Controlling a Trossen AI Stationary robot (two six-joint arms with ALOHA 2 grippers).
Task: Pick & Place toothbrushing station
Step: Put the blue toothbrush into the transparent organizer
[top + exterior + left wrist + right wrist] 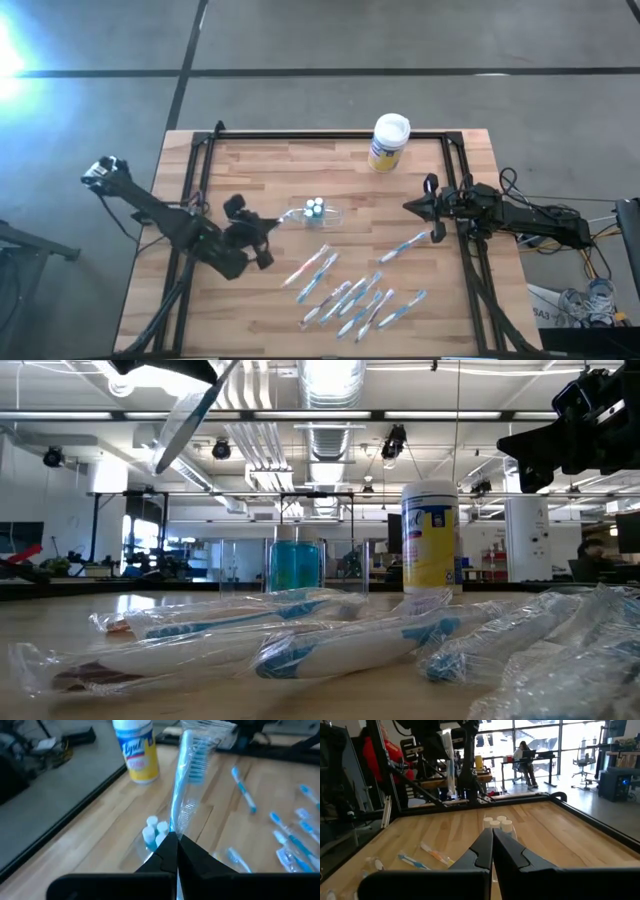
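The clear holder (322, 212) stands mid-table with its teal, white-capped tubes (155, 831); it also shows in the low view (295, 565) and the right wrist view (497, 824). My left gripper (266, 236) is just left of it, shut on a plastic-wrapped white-blue toothbrush (186, 775) that reaches toward the holder. Several more wrapped toothbrushes (350, 295) lie flat on the near half of the table. My right gripper (415, 206) is shut and empty at the right, above one toothbrush (404, 246). My left gripper pinches the wrapped toothbrush by its middle between its two fingers, wrapper and all. The fingers come from the table's left and lie along the brush. The brush sticks out past the fingertips, bristle head (197, 762) farthest out, tilted and lifted clear of the table (185, 420).
A white-lidded canister with a yellow-blue label (388, 142) stands at the far edge, right of centre. A black frame rail (330, 136) runs around the table. Bare wood lies between the holder and the canister (350, 175).
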